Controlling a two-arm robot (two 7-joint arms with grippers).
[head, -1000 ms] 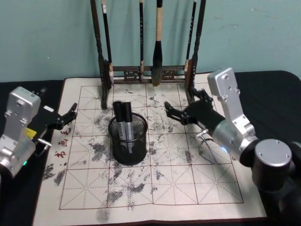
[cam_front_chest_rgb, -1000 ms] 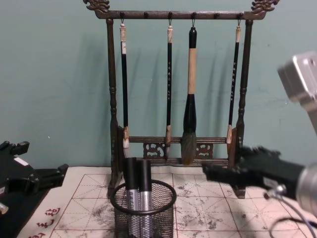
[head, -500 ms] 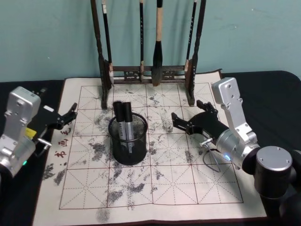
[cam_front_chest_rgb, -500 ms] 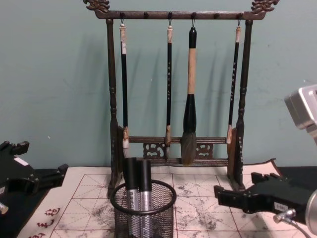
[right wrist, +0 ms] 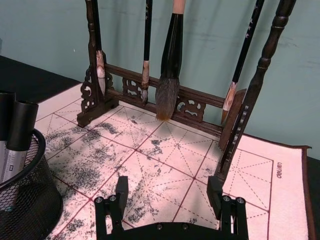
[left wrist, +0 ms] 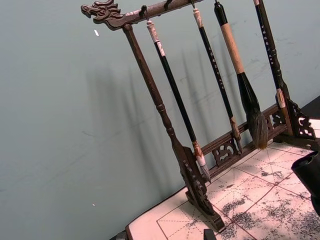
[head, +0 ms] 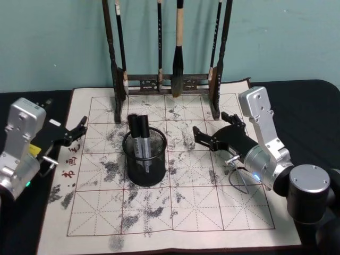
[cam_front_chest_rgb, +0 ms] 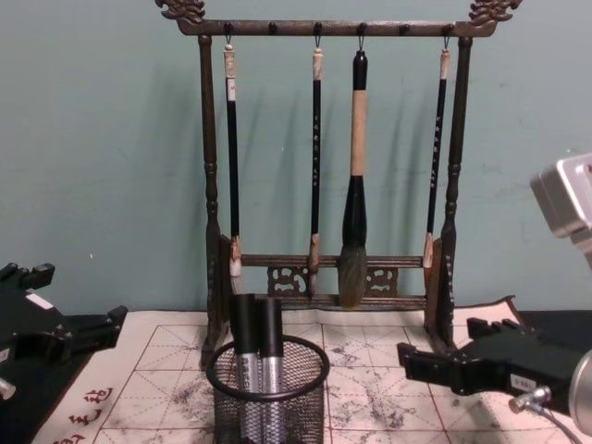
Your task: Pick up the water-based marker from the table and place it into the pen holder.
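Observation:
The black wire-mesh pen holder [head: 144, 162] stands left of centre on the cream mat of the table [head: 180, 212]. Two water-based markers [head: 137, 133] with black caps and grey barrels stand upright inside it, as the chest view also has them [cam_front_chest_rgb: 257, 356] in the pen holder [cam_front_chest_rgb: 268, 402]. My right gripper [head: 210, 126] hovers low over the mat to the right of the holder, open and empty, its fingers [right wrist: 121, 190] wide apart and pointing toward the brush rack. At the mat's left edge my left gripper [head: 81, 127] is parked, open and empty.
A tall dark wooden rack [head: 167, 79] with several hanging brushes stands at the back of the mat, just beyond the right gripper. A thin cable loop [head: 239, 180] lies on the mat under the right arm. Dark tabletop [head: 313, 106] surrounds the mat.
The right gripper has drawn back to the right, away from the pen holder, and dropped lower. It has barely moved over the last half second. The left arm is still.

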